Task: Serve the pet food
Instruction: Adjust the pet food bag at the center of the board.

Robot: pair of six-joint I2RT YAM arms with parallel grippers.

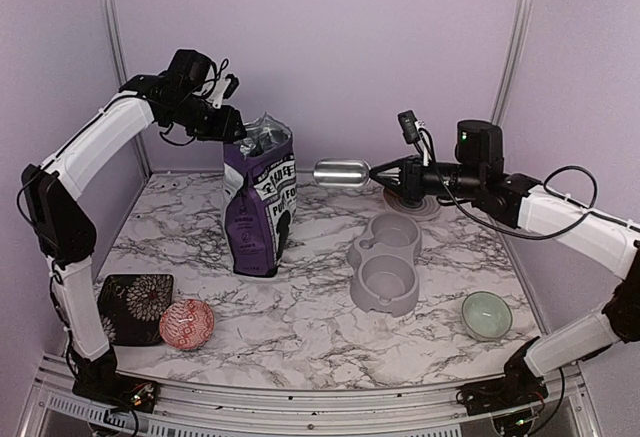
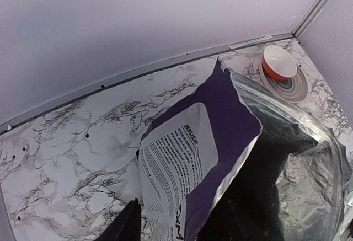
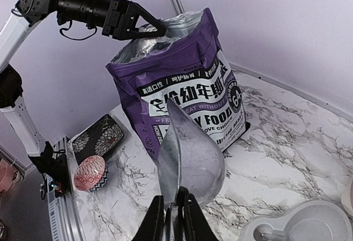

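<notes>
The purple puppy-food bag point(image 1: 258, 207) stands open at the back left of the marble table. My left gripper point(image 1: 238, 129) is at its top rim, open, with one finger point(image 2: 124, 221) outside the back wall of the bag point(image 2: 220, 119) and the other lost in the dark inside. A strip of marble shows between the outer finger and the bag. My right gripper point(image 3: 172, 202) is shut on the handle of a metal scoop point(image 3: 190, 153), held in the air to the right of the bag point(image 3: 187, 92). No pet food shows; the bag's inside is dark.
A grey double-bowl feeder point(image 1: 385, 262) lies right of centre, below the scoop point(image 1: 342, 173). An orange bowl point(image 2: 278, 62) sits on a plate at the back right. A green bowl point(image 1: 486, 314) is front right. A red patterned bowl point(image 1: 187, 322) and dark floral tray point(image 1: 135, 307) are front left.
</notes>
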